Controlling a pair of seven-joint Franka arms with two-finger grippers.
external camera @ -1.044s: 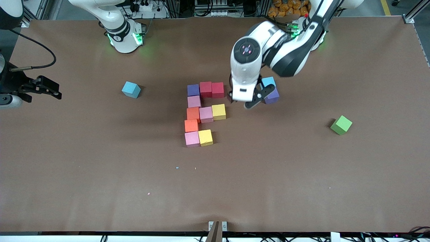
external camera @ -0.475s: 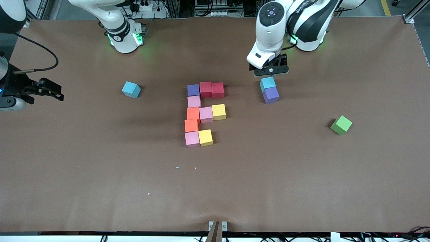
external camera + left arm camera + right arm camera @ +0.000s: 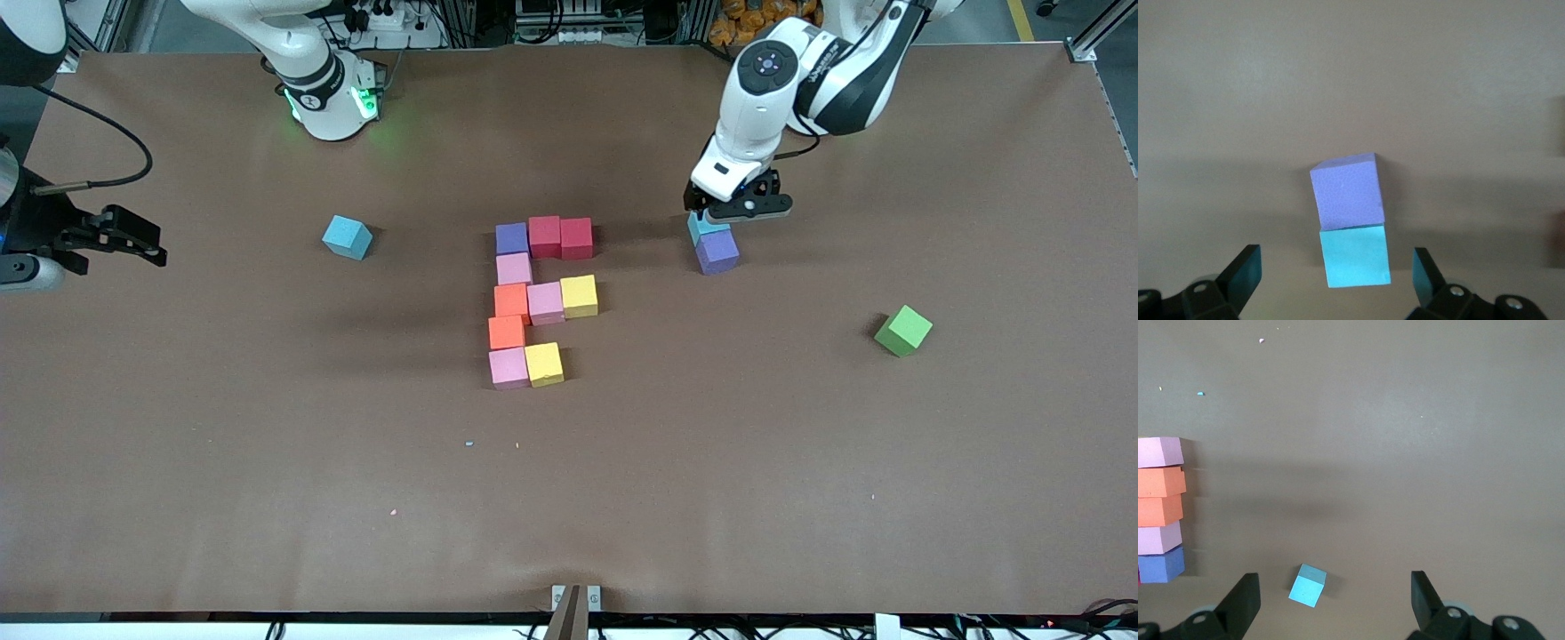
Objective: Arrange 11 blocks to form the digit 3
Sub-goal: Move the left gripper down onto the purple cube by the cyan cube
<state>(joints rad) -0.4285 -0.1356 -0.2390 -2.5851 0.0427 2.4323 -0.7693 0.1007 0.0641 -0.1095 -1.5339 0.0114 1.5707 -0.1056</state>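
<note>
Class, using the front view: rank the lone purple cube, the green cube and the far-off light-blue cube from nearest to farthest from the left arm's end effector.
1. Lone purple cube: just beside the left end effector.
2. Green cube: toward the left arm's end of the table, nearer the front camera.
3. Light-blue cube: toward the right arm's end of the table.

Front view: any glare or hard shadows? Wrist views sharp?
Front view: even light, green glow at the right arm's base, soft shadows beside the blocks. Left wrist view: purple cube and light-blue cube sharp. Right wrist view: tabletop sharp, tool fingers dark.
</note>
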